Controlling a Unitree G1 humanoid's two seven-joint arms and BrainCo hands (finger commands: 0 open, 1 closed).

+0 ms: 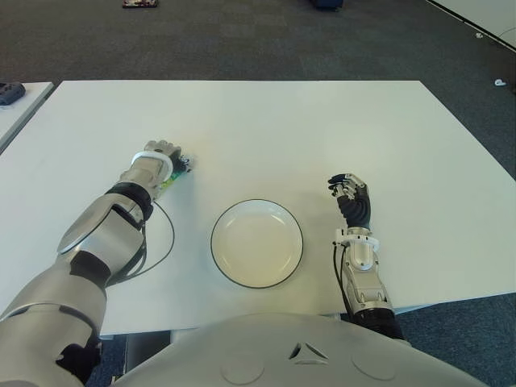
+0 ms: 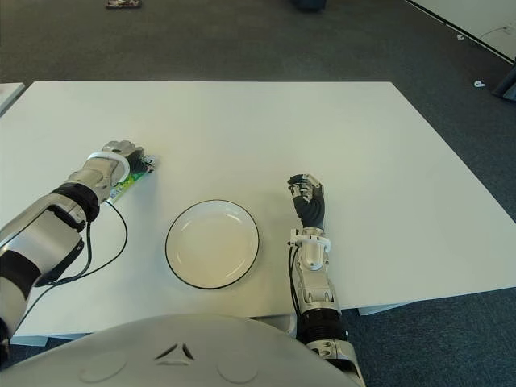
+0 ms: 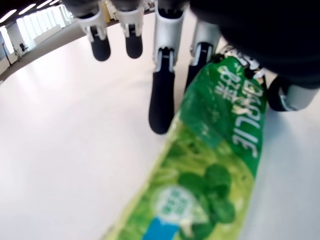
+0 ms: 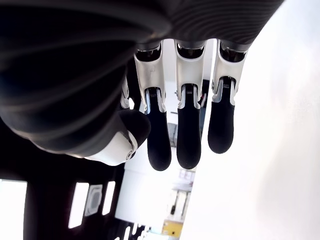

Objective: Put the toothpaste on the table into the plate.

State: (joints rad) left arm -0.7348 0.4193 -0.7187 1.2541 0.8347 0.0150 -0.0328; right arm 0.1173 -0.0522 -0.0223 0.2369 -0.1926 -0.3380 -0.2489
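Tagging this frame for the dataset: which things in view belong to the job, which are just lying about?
Job:
- toothpaste, under the left hand
- plate, nothing in it
- table

Lying about:
- right hand, idle right of the plate
- dark object on the neighbouring table

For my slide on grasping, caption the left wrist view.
Left hand fingers reaching down over the green toothpaste box on the white table.
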